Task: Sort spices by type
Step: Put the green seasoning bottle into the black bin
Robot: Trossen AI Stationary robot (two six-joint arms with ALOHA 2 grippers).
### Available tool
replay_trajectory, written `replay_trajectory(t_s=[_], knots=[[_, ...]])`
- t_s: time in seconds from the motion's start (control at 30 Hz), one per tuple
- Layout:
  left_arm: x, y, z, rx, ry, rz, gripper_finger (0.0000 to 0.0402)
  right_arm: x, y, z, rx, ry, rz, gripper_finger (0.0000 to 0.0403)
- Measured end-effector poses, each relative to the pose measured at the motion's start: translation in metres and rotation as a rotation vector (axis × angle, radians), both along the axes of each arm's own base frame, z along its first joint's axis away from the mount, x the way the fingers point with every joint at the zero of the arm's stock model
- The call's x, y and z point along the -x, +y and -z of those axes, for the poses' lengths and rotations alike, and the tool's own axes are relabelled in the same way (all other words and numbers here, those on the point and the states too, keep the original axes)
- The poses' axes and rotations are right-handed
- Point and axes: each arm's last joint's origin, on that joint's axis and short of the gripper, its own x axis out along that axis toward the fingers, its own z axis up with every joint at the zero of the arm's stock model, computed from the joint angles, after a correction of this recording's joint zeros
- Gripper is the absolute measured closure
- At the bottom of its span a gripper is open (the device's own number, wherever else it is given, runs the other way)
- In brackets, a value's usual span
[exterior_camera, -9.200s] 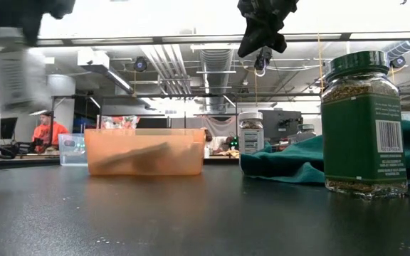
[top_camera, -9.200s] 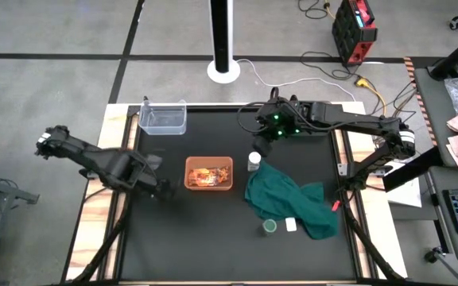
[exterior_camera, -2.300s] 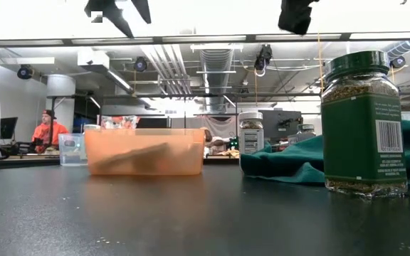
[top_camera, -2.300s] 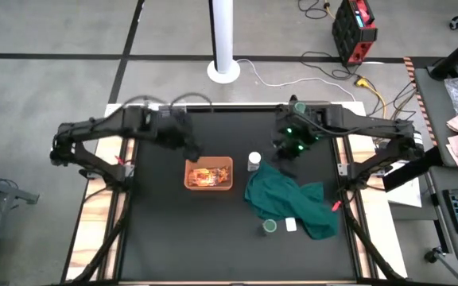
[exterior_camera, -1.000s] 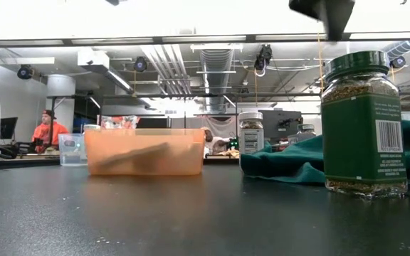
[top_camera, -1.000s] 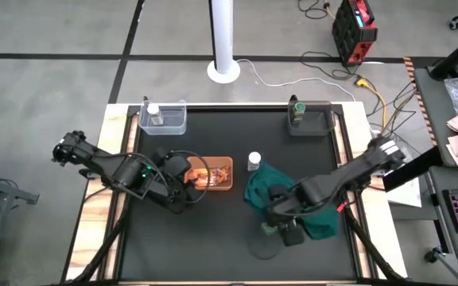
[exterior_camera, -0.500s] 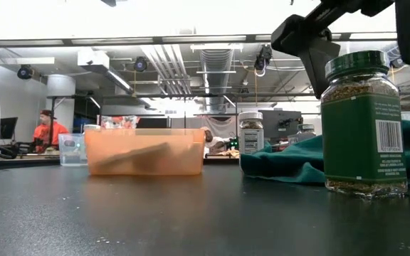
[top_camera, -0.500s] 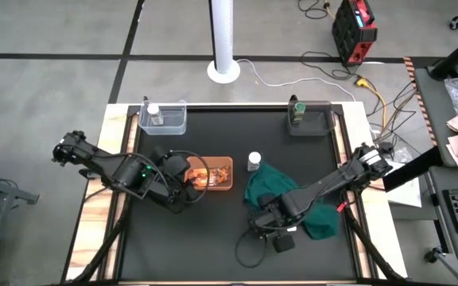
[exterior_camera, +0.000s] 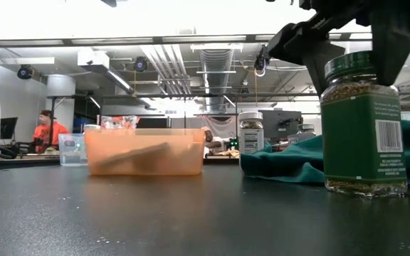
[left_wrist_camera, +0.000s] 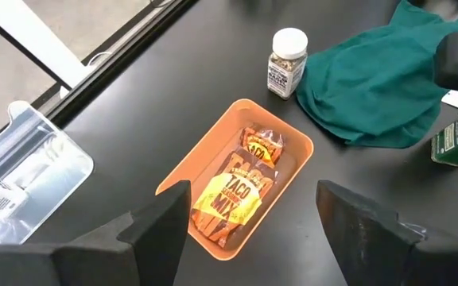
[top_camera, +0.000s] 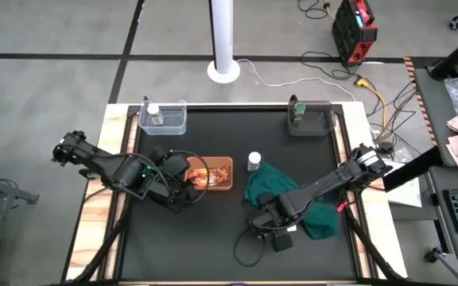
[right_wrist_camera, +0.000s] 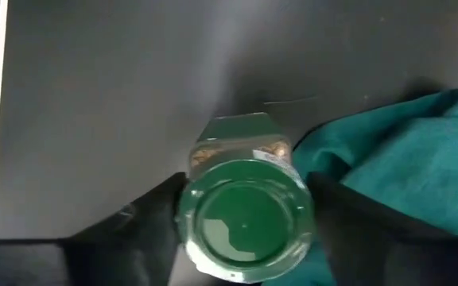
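A green-capped spice jar (exterior_camera: 365, 121) stands upright on the black table near the green cloth (top_camera: 293, 195). My right gripper (right_wrist_camera: 245, 214) is directly above it and hides it in the high view (top_camera: 270, 230). An orange tray (top_camera: 209, 174) holds orange-red foil packets (left_wrist_camera: 233, 195). My left gripper (left_wrist_camera: 253, 199) hovers open by the tray's left end, holding nothing. A white-capped jar (top_camera: 254, 161) stands on its base at the cloth's far edge. My right gripper has the jar's green cap (right_wrist_camera: 213, 230) between its two fingers, one finger (exterior_camera: 317, 60) on each of two opposite sides of the cap. The fingers come from above, pointing down. The jar stands upright with its base (exterior_camera: 365, 188) on the table.
A clear bin (top_camera: 163, 117) at the far left holds a white-capped jar (top_camera: 154, 112). A dark tray (top_camera: 308, 119) at the far right holds a green-capped jar (top_camera: 296, 109). A small white block (left_wrist_camera: 452, 99) lies by the cloth. Bare black table lies along the near edge.
My right gripper has come down over the green-capped jar and shifted toward the table's near edge. Its fingers have drawn in against the cap. The jar has stayed where it stood.
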Motion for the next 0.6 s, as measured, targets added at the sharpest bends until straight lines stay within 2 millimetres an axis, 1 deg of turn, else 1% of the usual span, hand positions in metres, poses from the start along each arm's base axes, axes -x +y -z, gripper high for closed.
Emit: replay_trajectory(t_s=[0.07,0.1,0.23,0.37,0.47,0.6], knots=[[0.0,0.0,0.0,0.0,0.0,0.0,0.0147,0.0,-0.001,0.0,0.0,0.001,-0.008,0.0194],[0.0,0.0,0.0,0.0,0.0,0.0,0.0147,0.0,-0.001,0.001,0.0,0.002,-0.012,0.0205],[0.0,0.0,0.0,0.0,0.0,0.0,0.0147,0.001,-0.001,0.001,-0.005,0.007,-0.009,0.0206],[0.0,0.0,0.0,0.0,-0.001,0.0,0.0147,0.0,-0.004,-0.003,-0.022,0.029,0.045,0.0206],[0.0,0.0,0.0,-0.001,0.0,0.0,0.0147,-0.003,-0.007,-0.017,-0.037,0.025,0.096,0.0206],[0.0,0.0,0.0,-0.008,0.006,0.011,0.0147,-0.007,-0.022,-0.049,-0.067,-0.004,0.199,0.0206]])
